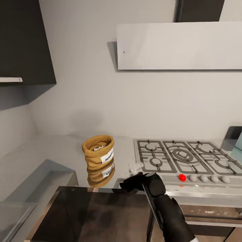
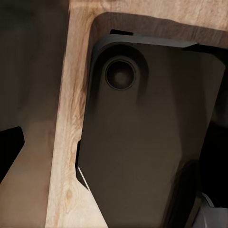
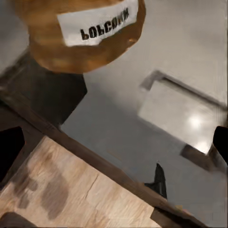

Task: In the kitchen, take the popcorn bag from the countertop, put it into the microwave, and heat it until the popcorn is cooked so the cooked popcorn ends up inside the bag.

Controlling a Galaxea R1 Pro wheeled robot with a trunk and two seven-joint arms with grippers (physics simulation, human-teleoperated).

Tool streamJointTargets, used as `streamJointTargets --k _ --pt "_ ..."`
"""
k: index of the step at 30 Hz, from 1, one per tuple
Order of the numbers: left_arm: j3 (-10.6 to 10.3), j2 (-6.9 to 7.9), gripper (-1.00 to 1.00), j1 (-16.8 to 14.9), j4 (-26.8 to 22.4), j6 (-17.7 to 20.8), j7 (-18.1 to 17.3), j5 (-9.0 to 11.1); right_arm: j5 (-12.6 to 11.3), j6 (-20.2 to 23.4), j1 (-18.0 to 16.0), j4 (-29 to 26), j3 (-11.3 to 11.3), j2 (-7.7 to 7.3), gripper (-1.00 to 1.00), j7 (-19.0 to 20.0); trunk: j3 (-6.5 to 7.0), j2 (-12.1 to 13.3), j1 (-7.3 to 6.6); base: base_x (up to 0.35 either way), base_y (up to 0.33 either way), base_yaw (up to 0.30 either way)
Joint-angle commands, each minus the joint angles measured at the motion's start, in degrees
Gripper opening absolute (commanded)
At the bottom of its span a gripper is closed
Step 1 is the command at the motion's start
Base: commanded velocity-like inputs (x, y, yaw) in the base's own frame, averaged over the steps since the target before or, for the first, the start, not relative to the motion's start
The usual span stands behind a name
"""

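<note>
The popcorn bag (image 1: 98,151), a tan burlap sack with a rolled rim and a white label, stands upright on the glossy grey countertop (image 1: 50,151), left of the hob. Whitish popcorn (image 1: 99,147) shows in its mouth. My right gripper (image 1: 134,174) hovers over the counter's front edge, to the right of the bag and nearer to me, open and not touching it. In the right wrist view the popcorn bag (image 3: 80,42) sits ahead of the open right gripper (image 3: 114,145). A mint-blue sliver at the right edge looks like the microwave (image 1: 239,141). The left gripper (image 2: 111,147) points at the floor.
A steel gas hob (image 1: 185,156) with a red knob (image 1: 182,177) lies right of the bag, under a white hood (image 1: 179,45). A dark wall cabinet (image 1: 23,40) hangs at the upper left. A dark glossy panel (image 1: 94,215) lies below the counter edge. Wooden floor (image 2: 66,142) shows below.
</note>
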Motion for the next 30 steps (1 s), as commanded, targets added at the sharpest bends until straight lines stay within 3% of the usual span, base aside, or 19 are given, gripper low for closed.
streamJointTargets --k 1,3,5,9,13,16,18,19,20,21,23,26,30 --pt "0.08 -0.02 1.0 0.03 -0.1 -0.09 0.06 0.46 0.63 0.2 -3.09 -0.04 -0.06 0.01 1.0 2.15 -0.07 -0.04 0.0 0.0 0.0 0.0" --pt "0.08 -0.02 1.0 0.04 -0.09 -0.11 0.04 0.46 0.65 0.2 -8.16 0.05 -0.22 0.01 1.0 4.09 -0.07 -0.04 0.0 0.0 0.0 0.0" --pt "0.08 -0.02 1.0 0.02 -0.1 -0.12 0.05 0.46 0.51 0.2 -15.34 0.14 -0.41 0.01 1.0 4.99 -0.07 -0.04 0.0 0.0 0.0 0.0" --pt "0.07 -0.02 1.0 0.02 -0.09 -0.09 0.05 0.46 0.36 0.2 -23.93 1.86 -1.8 0.01 1.0 4.95 -0.07 -0.04 0.0 0.0 0.0 0.0" --pt "0.11 -0.04 1.0 0.02 -0.11 -0.11 0.06 0.46 0.55 0.2 -33.98 11.13 -6.11 0.01 1.0 4.52 -0.07 -0.04 0.0 0.0 0.0 0.0" --pt "0.13 -0.08 1.0 0.02 -0.11 -0.12 0.04 0.46 0.69 0.2 -38.91 17.2 -12.07 0.01 1.0 1.68 -0.07 -0.04 0.0 0.0 0.0 0.0" --pt "0.1 -0.04 1.0 0.02 -0.11 -0.12 0.04 0.46 0.72 0.2 -40.4 19.31 -13.42 0.01 1.0 -3.23 -0.07 -0.04 0.0 0.0 0.0 0.0" --pt "0.15 -0.04 1.0 0.02 -0.16 -0.17 0.0 0.46 0.51 0.2 -41.36 21.82 -14.56 0.01 1.0 -18.84 -0.07 -0.04 0.0 0.0 0.0 0.0" --pt "0.15 -0.04 1.0 0.02 -0.18 -0.19 -0.06 0.46 0.04 0.2 -41.41 21.73 -14.76 0.01 1.0 -21.75 -0.07 -0.04 0.0 0.0 0.0 0.0" --pt "0.14 -0.03 1.0 0.02 -0.19 -0.2 -0.09 0.46 -0.72 0.2 -41.44 21.7 -14.81 0.01 1.0 -22.48 -0.07 -0.04 0.0 0.0 0.0 0.0" --pt "0.15 -0.02 1.0 0.02 -0.19 -0.21 -0.13 0.46 -5.44 0.2 -41.44 21.65 -14.83 0.01 1.0 -23.46 -0.07 -0.04 0.0 0.0 0.0 0.0" --pt "0.16 -0.02 1.0 0.02 -0.2 -0.21 -0.14 0.46 -9.85 0.2 -41.45 21.64 -14.76 0.01 1.0 -23.83 -0.07 -0.04 0.0 0.0 0.0 0.0" --pt "0.16 -0.02 1.0 0.02 -0.27 -0.21 -0.14 0.46 -11.17 0.2 -41.44 21.83 -14.69 0.01 1.0 -24.0 -0.07 -0.04 0.0 0.0 0.0 0.0"
